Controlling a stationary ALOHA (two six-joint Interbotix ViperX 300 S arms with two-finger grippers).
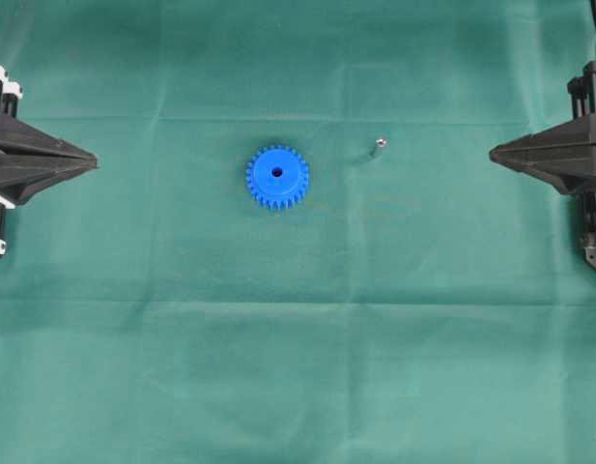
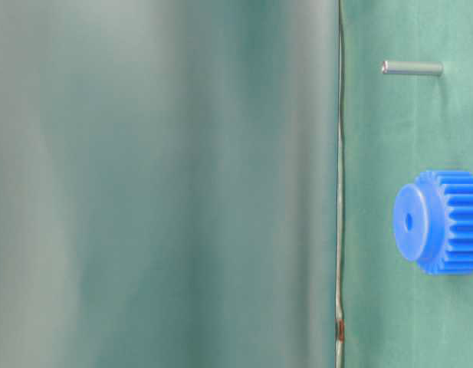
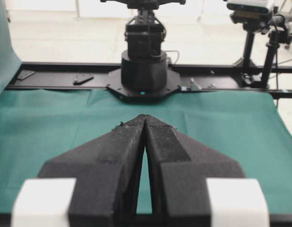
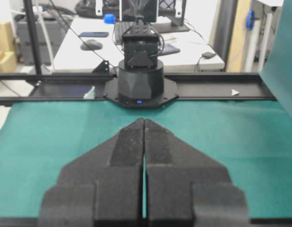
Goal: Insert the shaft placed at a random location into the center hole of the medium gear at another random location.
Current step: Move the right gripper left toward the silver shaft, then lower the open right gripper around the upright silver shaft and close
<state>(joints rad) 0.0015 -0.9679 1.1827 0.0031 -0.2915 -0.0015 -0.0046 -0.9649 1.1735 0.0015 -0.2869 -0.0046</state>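
Blue medium gear [image 1: 277, 177] sits flat mid-worktop [image 1: 298, 367], center hole [image 1: 277, 173] up. Your shaft [image 1: 379, 148] is just right of it, apart, looks like it's standing on end. Left end effector [image 1: 93, 161] and right end effector [image 1: 493, 153] are both pinched together, holding nothing.

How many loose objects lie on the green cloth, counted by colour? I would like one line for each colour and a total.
Blue: 1, the medium gear
Silvery: 1, the shaft, lying apart from the gear
Total: 2
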